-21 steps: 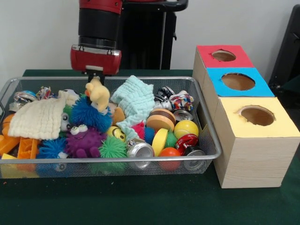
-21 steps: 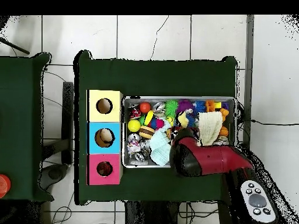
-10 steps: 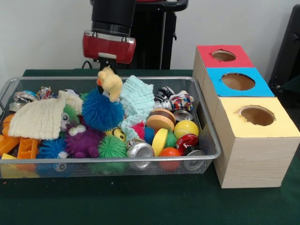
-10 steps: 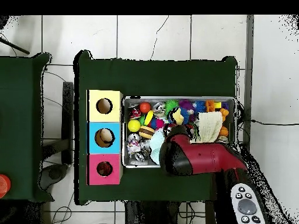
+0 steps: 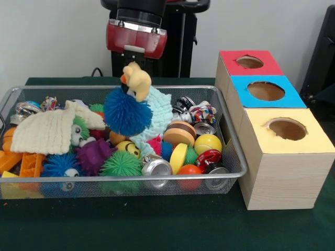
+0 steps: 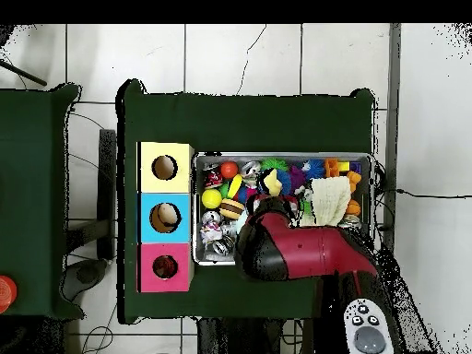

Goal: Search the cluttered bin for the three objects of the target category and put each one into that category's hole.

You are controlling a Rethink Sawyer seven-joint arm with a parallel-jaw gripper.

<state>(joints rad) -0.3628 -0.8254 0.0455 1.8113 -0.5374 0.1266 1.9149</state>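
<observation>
Tool [image 5: 135, 58] grips yellow duck [image 5: 137, 81] with blue fuzzy ball [image 5: 127, 111], lifted above basket [image 5: 230, 141], boxes [image 5: 277, 130] at three o'clock.

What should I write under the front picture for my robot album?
The end effector lifts a yellow duck with a blue fuzzy ball above the toy-filled bin, beside three boxes.

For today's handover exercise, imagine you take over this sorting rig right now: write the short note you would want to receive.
Gripper: above the wire bin, carrying a yellow plush duck with a blue spiky ball hanging against it; finger state not visible.
Boxes: red hole, blue hole, yellow hole beside the bin. In the overhead view something pale shows in the blue hole.
Left: place the lifted toy, then keep searching the clutter.
</observation>
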